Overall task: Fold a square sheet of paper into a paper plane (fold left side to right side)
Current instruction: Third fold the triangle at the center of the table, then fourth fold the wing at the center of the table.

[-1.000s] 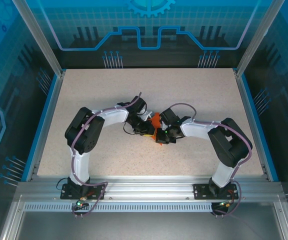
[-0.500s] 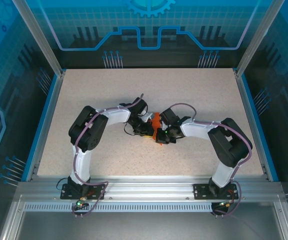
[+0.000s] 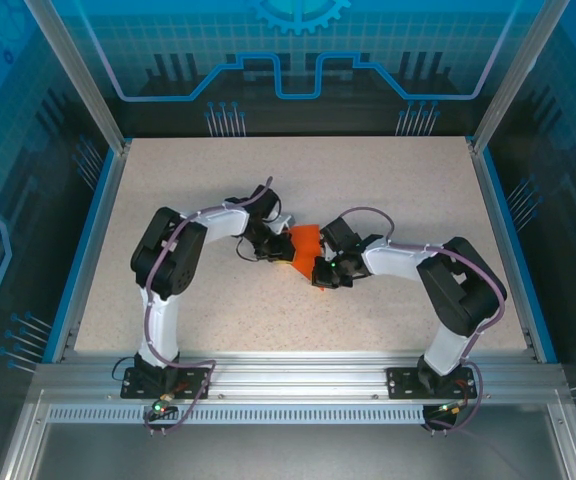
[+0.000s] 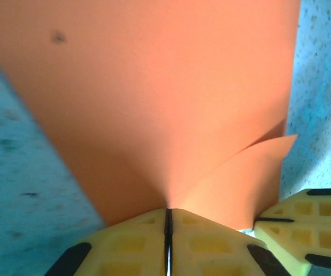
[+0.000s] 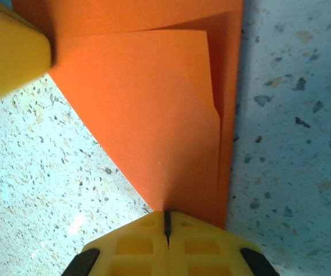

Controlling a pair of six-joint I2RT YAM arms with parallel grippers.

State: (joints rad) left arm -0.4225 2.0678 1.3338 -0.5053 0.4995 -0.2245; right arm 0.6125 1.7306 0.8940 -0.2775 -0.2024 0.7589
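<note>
In the left wrist view, the left end effector was clenched, its yellow fingers pressed together on the near edge of the orange paper, which fanned out wide ahead of them. Just to its right a loose flap of the same paper curled up. Right beside that flap sat the yellow tip of the right end effector, its fingers also pressed together. Beyond the paper, on either side, lay the speckled surface. In the right wrist view, the right end effector was clamped on a narrow corner of the orange paper. Ahead of it the paper widened in overlapping layers, their straight right edges lying close together. Farther ahead and to its left, a yellow finger of the left end effector touched the paper. From above, the two arms bent inward from their bases. The left end effector and the right end effector met near the middle of the surface. The orange paper was gripped between them, the left one at its left side and the right one at its near corner. Whether it touched the surface could not be told.
</note>
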